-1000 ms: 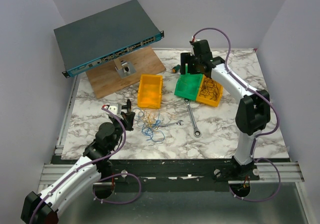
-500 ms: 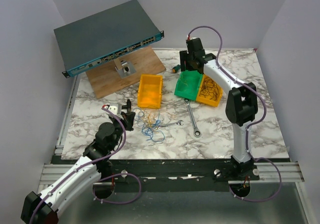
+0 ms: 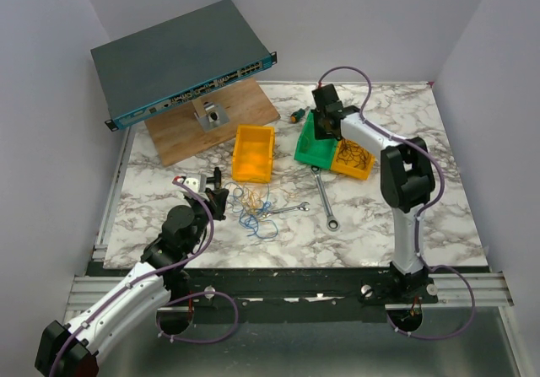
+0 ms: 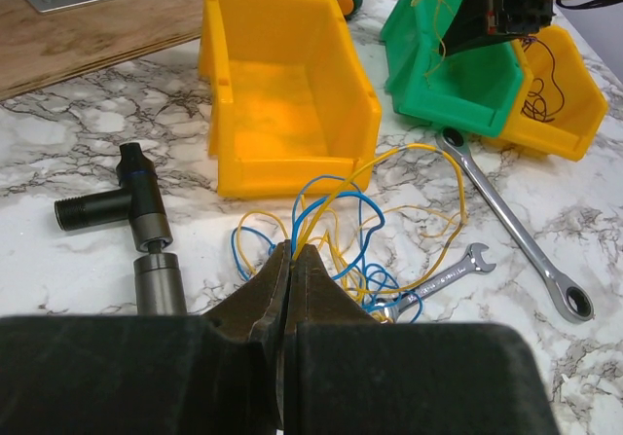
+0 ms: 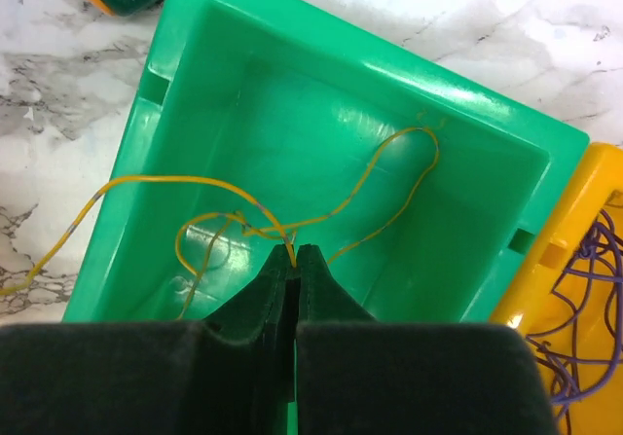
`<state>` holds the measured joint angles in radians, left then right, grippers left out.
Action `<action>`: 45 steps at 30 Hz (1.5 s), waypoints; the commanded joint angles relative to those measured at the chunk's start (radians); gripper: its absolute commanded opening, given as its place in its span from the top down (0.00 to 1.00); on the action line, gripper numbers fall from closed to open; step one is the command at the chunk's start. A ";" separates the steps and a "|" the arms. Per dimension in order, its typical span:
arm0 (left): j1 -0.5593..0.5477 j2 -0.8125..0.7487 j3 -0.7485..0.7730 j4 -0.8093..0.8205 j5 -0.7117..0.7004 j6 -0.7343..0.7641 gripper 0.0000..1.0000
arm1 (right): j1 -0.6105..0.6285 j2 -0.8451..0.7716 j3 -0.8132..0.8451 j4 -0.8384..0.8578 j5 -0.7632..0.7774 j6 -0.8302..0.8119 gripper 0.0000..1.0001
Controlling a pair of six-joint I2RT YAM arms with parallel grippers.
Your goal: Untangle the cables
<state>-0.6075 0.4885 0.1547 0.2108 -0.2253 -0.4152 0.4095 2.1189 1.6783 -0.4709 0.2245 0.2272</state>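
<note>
Two pinches: right gripper (image 5: pixel 295 255) holds yellow wire (image 5: pixel 185 179) in green bin (image 5: pixel 321 94); left gripper (image 4: pixel 293 258) holds cables (image 4: pixel 355 194) looping toward empty yellow bin (image 4: pixel 282 114).

You will find no text, label or number here that can be read. On the switch (image 3: pixel 181 61) at the far left, any marks beside the ports on its front panel are too small to make out. The long wrench (image 4: pixel 516 226) shows you no legible stamp.

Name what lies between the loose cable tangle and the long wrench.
A small wrench, one end among the cables, short of the long wrench; the left wrist view shows it best.
</note>
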 commanded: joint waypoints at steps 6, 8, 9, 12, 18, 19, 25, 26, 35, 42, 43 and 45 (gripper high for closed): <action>0.006 -0.005 -0.003 0.020 0.025 0.010 1.00 | -0.001 0.193 0.121 -0.068 0.022 0.026 0.99; 0.006 -0.006 -0.001 0.017 0.024 0.010 1.00 | 0.000 0.216 0.142 -0.082 0.015 0.026 0.99; 0.006 -0.008 -0.001 0.016 0.025 0.010 1.00 | 0.000 0.218 0.152 -0.088 0.011 0.024 0.99; 0.006 -0.008 -0.003 0.018 0.024 0.010 1.00 | 0.000 0.188 0.171 -0.108 0.013 0.015 0.97; 0.006 -0.003 -0.001 0.019 0.025 0.010 1.00 | -0.001 0.005 0.129 -0.103 0.046 -0.002 0.72; 0.006 -0.004 -0.001 0.018 0.026 0.010 1.00 | 0.000 -0.015 0.126 -0.108 0.052 -0.004 0.69; 0.006 -0.005 -0.001 0.018 0.029 0.010 1.00 | 0.000 -0.088 0.113 -0.143 0.065 -0.008 0.54; 0.006 -0.004 -0.001 0.018 0.029 0.010 1.00 | -0.001 -0.099 0.109 -0.147 0.064 -0.008 0.50; 0.006 -0.004 0.000 0.018 0.032 0.010 1.00 | 0.001 -0.174 0.076 -0.086 -0.134 -0.032 0.00; 0.006 -0.006 -0.001 0.018 0.031 0.010 1.00 | 0.033 -0.076 0.178 -0.128 -0.150 -0.111 0.00; 0.006 -0.007 -0.001 0.018 0.031 0.010 1.00 | 0.043 -0.064 0.188 -0.129 -0.138 -0.120 0.01; 0.006 -0.005 -0.001 0.019 0.029 0.010 1.00 | 0.066 -0.045 0.195 -0.123 -0.106 -0.150 0.05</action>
<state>-0.6075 0.4889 0.1547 0.2119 -0.2161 -0.4145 0.4358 2.0216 1.8324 -0.5743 0.1108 0.1501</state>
